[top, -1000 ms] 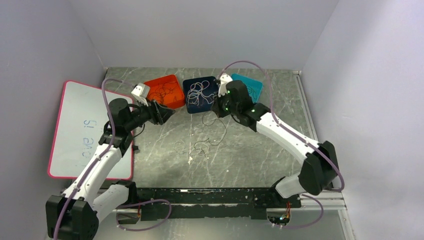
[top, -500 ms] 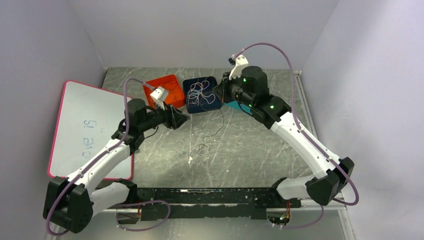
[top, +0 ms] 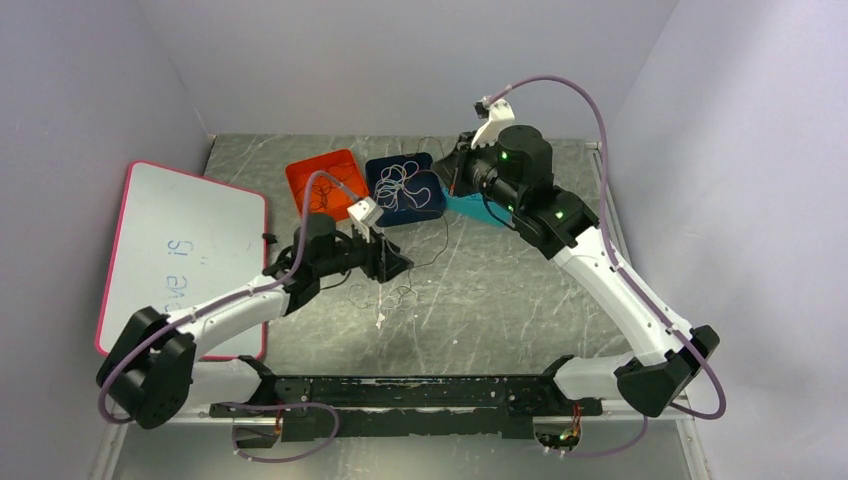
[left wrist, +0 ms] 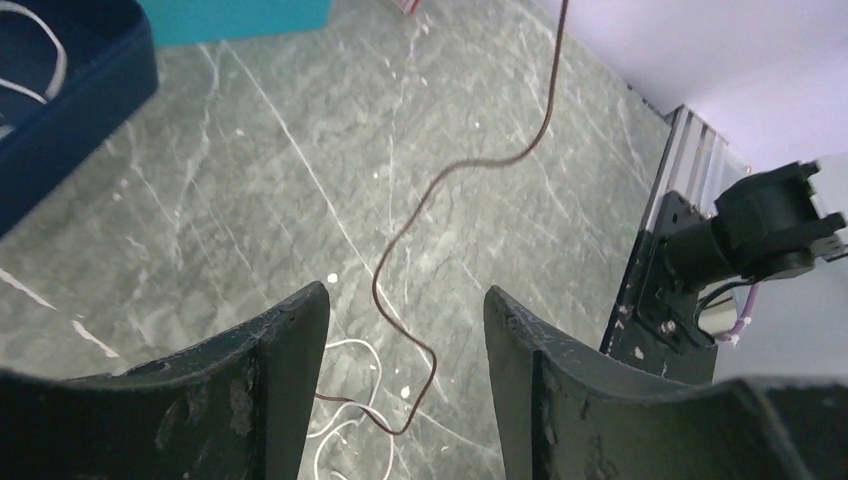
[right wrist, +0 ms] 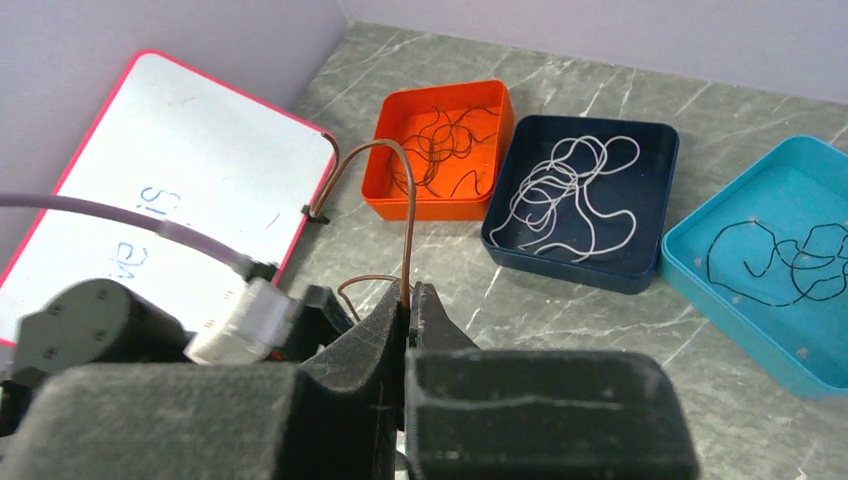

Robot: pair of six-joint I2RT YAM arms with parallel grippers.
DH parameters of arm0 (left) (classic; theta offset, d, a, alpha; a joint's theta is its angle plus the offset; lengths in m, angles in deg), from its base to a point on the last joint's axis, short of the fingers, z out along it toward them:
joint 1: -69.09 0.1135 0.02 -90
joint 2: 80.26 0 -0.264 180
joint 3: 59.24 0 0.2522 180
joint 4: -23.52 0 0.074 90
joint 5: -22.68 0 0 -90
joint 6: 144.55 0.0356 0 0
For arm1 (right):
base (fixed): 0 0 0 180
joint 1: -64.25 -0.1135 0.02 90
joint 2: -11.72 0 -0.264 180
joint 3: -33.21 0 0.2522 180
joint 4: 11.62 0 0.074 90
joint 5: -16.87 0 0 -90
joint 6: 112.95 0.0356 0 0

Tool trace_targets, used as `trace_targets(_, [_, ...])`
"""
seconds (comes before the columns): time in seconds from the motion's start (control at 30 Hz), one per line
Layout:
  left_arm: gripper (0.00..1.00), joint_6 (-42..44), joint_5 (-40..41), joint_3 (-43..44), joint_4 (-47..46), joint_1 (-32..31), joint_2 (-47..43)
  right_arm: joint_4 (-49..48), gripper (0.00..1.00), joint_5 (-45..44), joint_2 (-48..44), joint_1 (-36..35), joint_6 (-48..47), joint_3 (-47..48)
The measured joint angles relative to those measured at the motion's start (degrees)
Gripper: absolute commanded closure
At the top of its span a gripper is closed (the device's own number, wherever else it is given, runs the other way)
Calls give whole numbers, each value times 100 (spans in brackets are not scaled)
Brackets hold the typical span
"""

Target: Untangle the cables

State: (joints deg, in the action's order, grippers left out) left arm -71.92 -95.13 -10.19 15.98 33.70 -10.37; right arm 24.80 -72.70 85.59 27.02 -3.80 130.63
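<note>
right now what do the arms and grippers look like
The left arm and right arm have white links and black joints, each with a lilac hose. The left gripper and right gripper have black fingers. Green lights dot the right arm.

Both arms, same build: left arm (top: 232, 308) and right arm (top: 612, 292) have white link shells and black joint housings.
Left fingers (left wrist: 272, 385): matte black, curved inner faces, with grey scuffs and chipped specks.
Right fingers (right wrist: 372, 335): black, with a coarse grainy surface and wedge-shaped tips.
Behind the fingers on each wrist is a white camera mount (top: 364, 211).
A lilac hose (top: 556, 81) arcs back from the mount along each arm.
Green indicator lights (top: 504, 155) glow on the right arm's joints, further back from the fingers.
</note>
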Motion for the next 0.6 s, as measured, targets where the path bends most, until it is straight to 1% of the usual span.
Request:
trace_targets(0.27, [38, -55, 437, -284, -380, -474, 879, 92, 100, 2, -9, 0, 55, 109])
trace_targets(0.37, [42, -146, 496, -326, -599, -619, 1244, 125, 100, 4, -22, 0, 59, 166])
trace_targets(0.53, [54, -251, 699, -308, -951, -890, 1814, 146, 100, 7, -83, 0, 83, 223])
trace_targets(0.6, [58, -291, 798, -306, -1051, -946, 2024, 212, 100, 7, -98, 0, 98, 291])
